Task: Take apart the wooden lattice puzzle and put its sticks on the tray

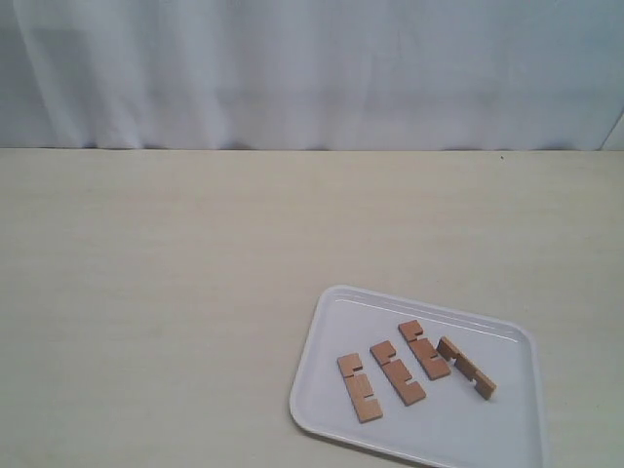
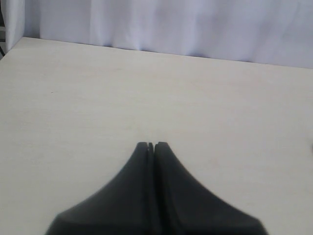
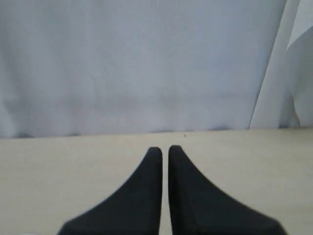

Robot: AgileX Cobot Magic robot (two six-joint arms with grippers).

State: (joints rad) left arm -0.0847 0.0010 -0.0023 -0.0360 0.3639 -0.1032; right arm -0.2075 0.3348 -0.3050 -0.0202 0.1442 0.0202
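Observation:
The white tray (image 1: 492, 429) lies at the near right of the table in the exterior view. Several reddish-brown notched sticks rest on it side by side, apart from each other: one at the left (image 1: 359, 387), one beside it (image 1: 397, 372), a third (image 1: 424, 349), and the rightmost (image 1: 466, 368), which stands on its edge. No assembled lattice shows. Neither arm appears in the exterior view. My left gripper (image 2: 150, 145) is shut over bare table with nothing in it. My right gripper (image 3: 165, 149) has its jaws almost together, a thin slit between them, holding nothing.
A pale beige table (image 1: 175, 292) fills the scene, with a white curtain (image 1: 312, 68) hanging behind its far edge. The tray's near side runs close to the table's front.

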